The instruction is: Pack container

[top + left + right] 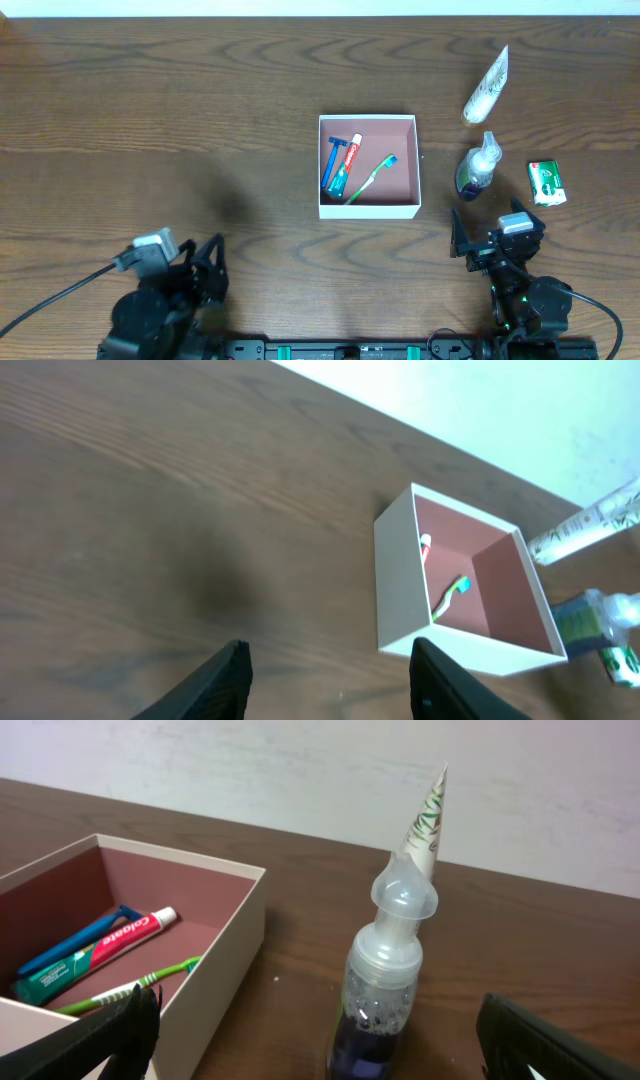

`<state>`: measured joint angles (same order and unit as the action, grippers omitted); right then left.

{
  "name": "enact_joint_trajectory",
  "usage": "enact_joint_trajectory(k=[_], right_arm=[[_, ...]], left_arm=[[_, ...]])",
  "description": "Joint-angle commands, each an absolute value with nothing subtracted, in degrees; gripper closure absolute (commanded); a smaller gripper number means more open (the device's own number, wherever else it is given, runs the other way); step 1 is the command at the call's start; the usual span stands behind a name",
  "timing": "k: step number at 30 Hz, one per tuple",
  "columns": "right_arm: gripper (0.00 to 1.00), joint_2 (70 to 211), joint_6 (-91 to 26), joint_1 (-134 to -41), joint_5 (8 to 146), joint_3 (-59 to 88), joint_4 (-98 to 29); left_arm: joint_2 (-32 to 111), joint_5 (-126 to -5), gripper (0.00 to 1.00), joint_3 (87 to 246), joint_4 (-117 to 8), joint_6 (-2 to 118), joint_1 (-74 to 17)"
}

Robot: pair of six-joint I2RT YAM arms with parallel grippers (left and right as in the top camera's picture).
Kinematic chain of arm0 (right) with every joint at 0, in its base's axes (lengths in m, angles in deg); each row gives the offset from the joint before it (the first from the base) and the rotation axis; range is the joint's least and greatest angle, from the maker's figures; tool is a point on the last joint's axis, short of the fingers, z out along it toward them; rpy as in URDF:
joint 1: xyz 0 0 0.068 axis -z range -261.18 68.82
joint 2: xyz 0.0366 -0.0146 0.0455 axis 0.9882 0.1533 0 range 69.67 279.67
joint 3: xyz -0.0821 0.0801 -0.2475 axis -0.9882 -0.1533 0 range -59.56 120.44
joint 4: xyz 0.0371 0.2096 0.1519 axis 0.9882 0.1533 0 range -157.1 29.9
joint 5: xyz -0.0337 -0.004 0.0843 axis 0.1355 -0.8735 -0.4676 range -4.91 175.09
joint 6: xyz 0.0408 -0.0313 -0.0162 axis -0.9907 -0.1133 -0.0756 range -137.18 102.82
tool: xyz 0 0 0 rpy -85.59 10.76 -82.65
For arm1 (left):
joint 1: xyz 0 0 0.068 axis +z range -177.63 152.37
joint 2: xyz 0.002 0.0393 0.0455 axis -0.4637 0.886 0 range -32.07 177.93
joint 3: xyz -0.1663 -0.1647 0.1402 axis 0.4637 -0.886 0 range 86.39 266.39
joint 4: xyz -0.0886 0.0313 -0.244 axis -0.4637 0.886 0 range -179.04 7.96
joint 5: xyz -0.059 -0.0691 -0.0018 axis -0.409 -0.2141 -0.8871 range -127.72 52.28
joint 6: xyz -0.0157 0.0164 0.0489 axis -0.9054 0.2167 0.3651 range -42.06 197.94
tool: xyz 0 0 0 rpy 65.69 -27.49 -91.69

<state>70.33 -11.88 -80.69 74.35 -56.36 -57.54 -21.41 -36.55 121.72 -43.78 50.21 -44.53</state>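
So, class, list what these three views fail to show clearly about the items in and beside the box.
Left wrist: the container's near wall hides the razor; the toothpaste shows only one end.
Right wrist: the bottle's base is cut off by the bottom edge.
Overhead: the green packet's print is too small to read.

The left half of the worktop (180, 120) lies bare, leaving the left tool (330, 685) an open way to the near and left walls of the box (368, 210). Inside, a razor (331, 160), toothpaste (345, 165) and toothbrush (372, 177) fill the left side; the right part of the floor is free. A pump bottle (477, 168) stands upright just ahead of the right tool (485, 225), near the box's right wall. A tube (487, 87) stands beyond and a green packet (546, 183) to the right, with narrow gaps between.
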Motion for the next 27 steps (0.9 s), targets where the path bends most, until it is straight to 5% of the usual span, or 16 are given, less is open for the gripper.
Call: enact_joint_trajectory(k=[1, 6, 12, 27], right_arm=[[0.01, 69.98, -11.33, -80.27, 74.13, -56.6, -57.5], [0.01, 69.98, -11.33, -80.27, 74.13, -56.6, -57.5], [0.01, 69.98, -11.33, -80.27, 74.13, -56.6, -57.52], [0.01, 69.98, -11.33, -80.27, 74.13, -56.6, -57.52]], left_arm=[[-21.9, -38.39, 0.48, 118.42, -47.95, 48.88, -44.29], [-21.83, -38.32, 0.41, 115.4, -51.91, 48.53, -44.29], [-21.72, -38.3, 0.02, 113.72, -51.82, 48.07, -44.29], [-21.72, -38.35, 0.02, 113.61, -51.39, 48.07, -44.29]])
